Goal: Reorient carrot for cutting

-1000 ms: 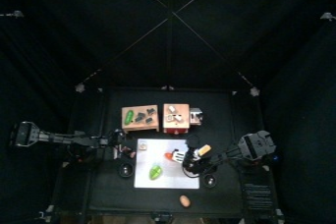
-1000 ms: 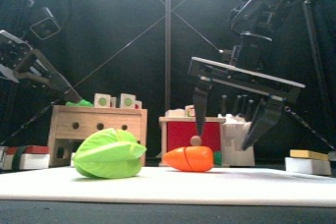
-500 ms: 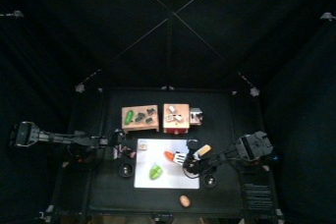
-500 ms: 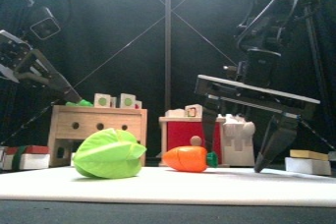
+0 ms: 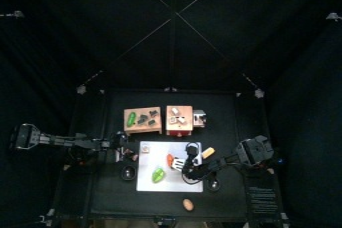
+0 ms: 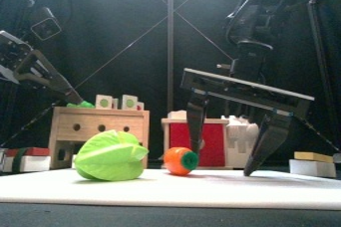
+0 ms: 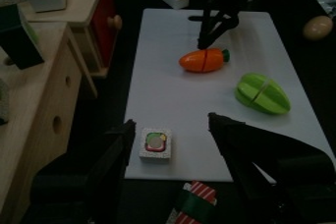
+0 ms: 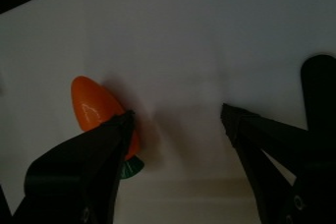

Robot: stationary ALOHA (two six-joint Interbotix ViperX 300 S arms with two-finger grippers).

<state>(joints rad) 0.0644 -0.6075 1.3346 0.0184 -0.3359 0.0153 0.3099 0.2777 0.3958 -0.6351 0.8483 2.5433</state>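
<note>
From above, I see the carrot point(image 5: 186, 159) on the white board point(image 5: 166, 165) beside the right gripper point(image 5: 197, 166). Front view: its jaws spread wide, empty, straddling nothing. Left gripper point(image 7: 178, 164) open, parked away

Right gripper point(image 6: 237, 161) down at the white board point(image 7: 171, 100), jaws wide; one finger is just beside the carrot point(image 6: 180, 160), bare board between the jaws. Green vegetable point(image 6: 111, 157) sits close on the carrot's other side, narrow gap between them, tight for a finger. Behind: wooden box point(image 6: 98, 129) and red box point(image 6: 194, 136) wall off the back edge. Left gripper point(image 7: 191, 184) is parked off the board's end, small card point(image 7: 156, 144) just in front of it. Board's front strip is open.
</note>
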